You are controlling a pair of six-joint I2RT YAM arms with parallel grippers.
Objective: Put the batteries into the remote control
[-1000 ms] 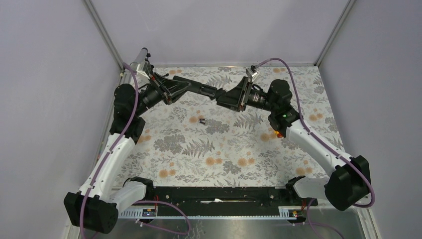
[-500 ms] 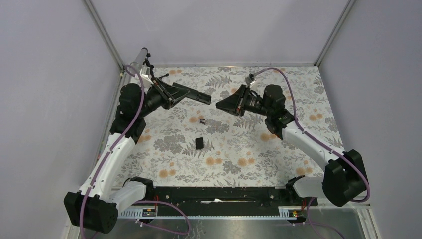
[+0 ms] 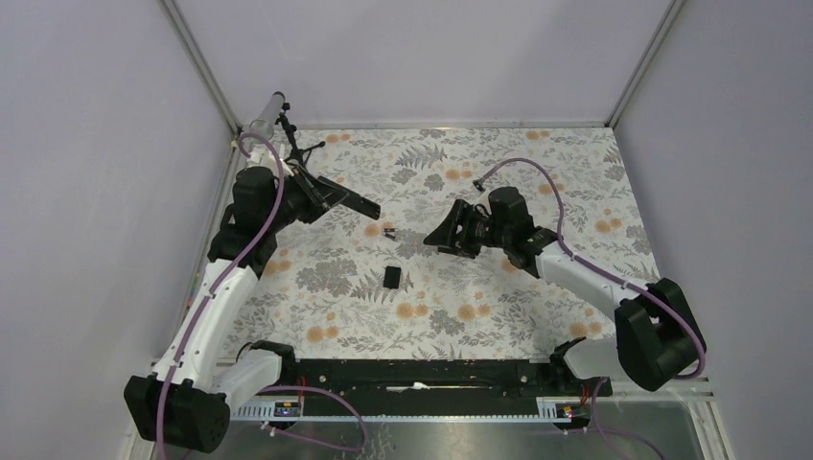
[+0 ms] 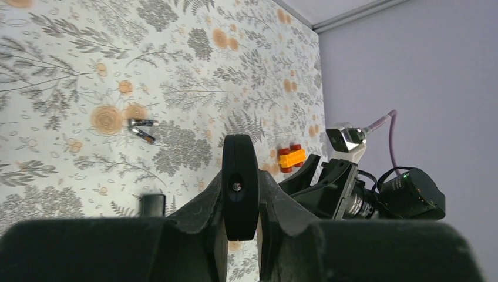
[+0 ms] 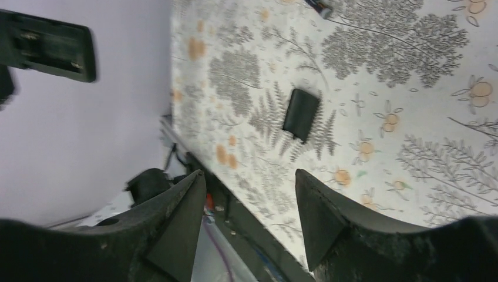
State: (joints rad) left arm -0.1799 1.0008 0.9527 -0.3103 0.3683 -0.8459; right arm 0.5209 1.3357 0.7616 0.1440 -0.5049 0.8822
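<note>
- The left claw is closed tight on the remote control, which sticks out from it to the right, held in the air over the far left part of the table.
- From the left wrist, the remote appears end-on, pinched between the two fingers.
- From the right wrist, one face of the remote shows a sunken recess (too blurred to tell what, if anything, sits in it).
- The batteries, two of them, lie close together on the table near its middle, below and just right of the remote's free end, touching neither claw.
- A small flat black cover lies on the table by itself, on the near side of the batteries and apart from them.
- The right claw has its fingers spread wide with nothing between them; it hangs just right of the batteries, pointing left.
- A yellow toy car with red wheels sits on the table on the right, close to the right arm.
- A black mini tripod stands in the far left corner, behind the left arm.
</note>
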